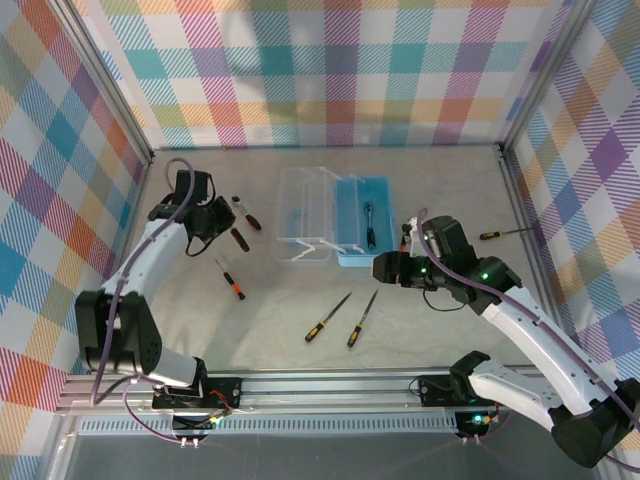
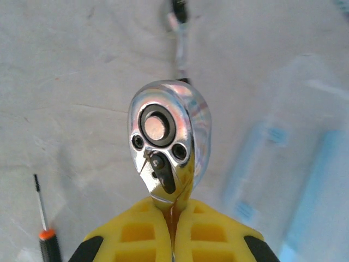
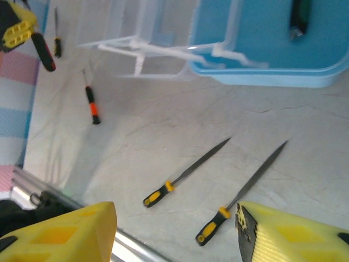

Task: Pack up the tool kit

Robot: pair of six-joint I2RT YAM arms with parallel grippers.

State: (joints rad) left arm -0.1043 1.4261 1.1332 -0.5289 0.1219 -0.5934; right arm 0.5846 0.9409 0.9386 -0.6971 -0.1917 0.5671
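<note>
The tool kit case lies open mid-table, its clear lid point(image 1: 300, 215) to the left of the light-blue base point(image 1: 362, 222). A dark tool point(image 1: 370, 225) rests inside the base. My left gripper point(image 1: 222, 225) hovers left of the case, shut on a chrome ratchet wrench point(image 2: 163, 142) whose dark handle point(image 1: 240, 240) sticks out. The yellow fingers point(image 2: 136, 234) pinch it just below the head. My right gripper point(image 1: 384, 268) is open in front of the base, with nothing between its fingers point(image 3: 65, 232). Below it lie two black-yellow files point(image 3: 188, 172) point(image 3: 245, 191).
A black-orange screwdriver point(image 1: 230, 280) lies left of centre, and a red-black one point(image 1: 246, 215) is beside the left gripper. A yellow-handled screwdriver point(image 1: 503, 233) sits near the right wall. A metal rail point(image 1: 320, 385) runs along the near edge. Checked walls enclose the table.
</note>
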